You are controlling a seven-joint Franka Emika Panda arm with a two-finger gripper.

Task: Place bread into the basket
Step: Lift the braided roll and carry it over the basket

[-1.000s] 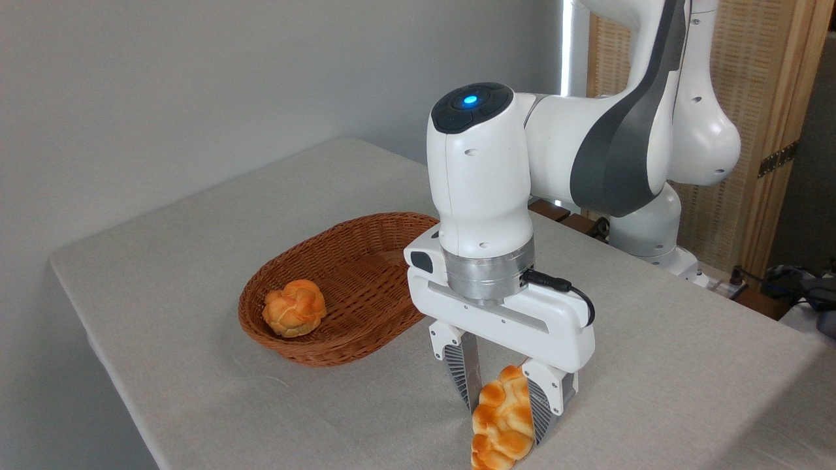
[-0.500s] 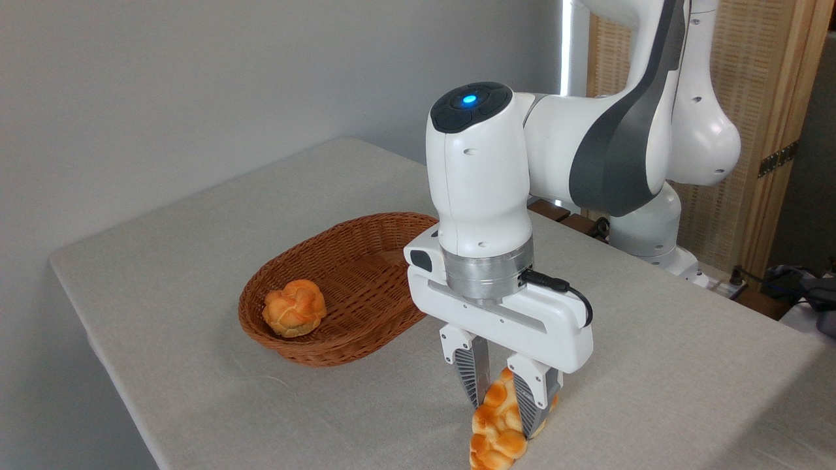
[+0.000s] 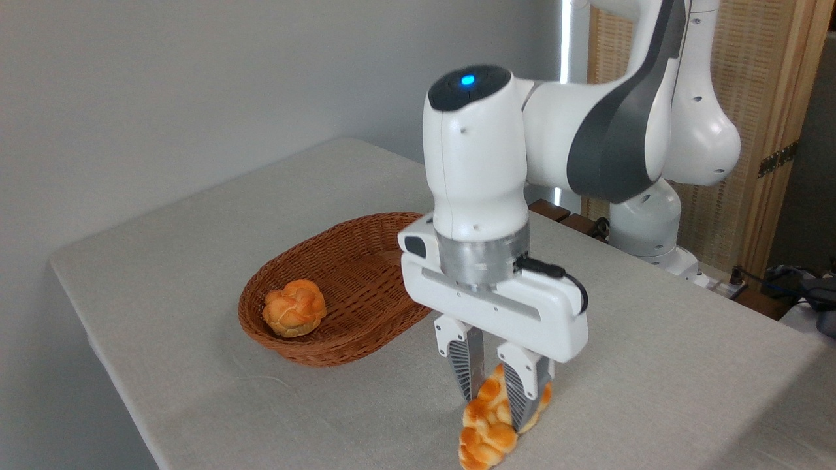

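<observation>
we saw a white robot arm reaching down over a desk (image 3: 196,274) covered in pale cloth. its pincer (image 3: 493,399) pointed straight down, near the front edge of the desk. the two ribbed fingers (image 3: 465,365) were drawn in close and pressed against either side of the bread (image 3: 486,427), a glossy golden braided loaf. the loaf hung lengthwise between them, its lower end reaching toward the bottom of the view. we could not tell for certain whether that end was touching the cloth or just clear of it.

the basket (image 3: 339,343), an oval of brown wicker with low sides, sat on the desk to the left of the pincer and a little farther back, near but apart from it. a small round knotted bun (image 3: 294,308) lay inside at its left end; the rest of the basket floor was bare.

we judged the step in hand to be the lift, with the grip made. the next move called for raising the loaf clear of the rim, carrying it left over the bare part, and letting go.
</observation>
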